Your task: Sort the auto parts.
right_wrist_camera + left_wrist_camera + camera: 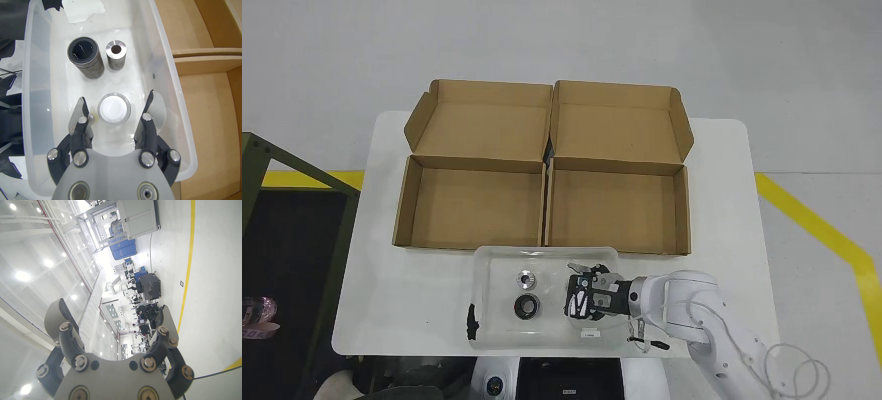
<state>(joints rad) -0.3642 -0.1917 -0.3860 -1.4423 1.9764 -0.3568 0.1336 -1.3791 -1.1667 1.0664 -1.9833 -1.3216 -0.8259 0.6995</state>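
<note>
Right gripper [117, 97] spread wide, empty, over translucent plastic bin [166, 75], above clear round cap with white insert [114, 111] on bin floor, no contact. Left gripper [113, 305] also spread, empty, aimed away from bin. Risks on closing: smooth cap squirting out under off-centre squeeze; small yellowish bit [94, 117] caught by near finger; far finger scraping bin wall

Below the right gripper's [117, 97] smooth metal fingers [75, 113], faced with black ribbed pads, sits a matt white plastic cap [114, 110] in a clear glossy ring. Ahead of the fingertips, the large bearing [88, 62] is dull dark metal and the small sleeve [115, 58] has a polished end. The bin [166, 56] is glossy translucent plastic, and the box [208, 113] beside it is matt cardboard.
</note>
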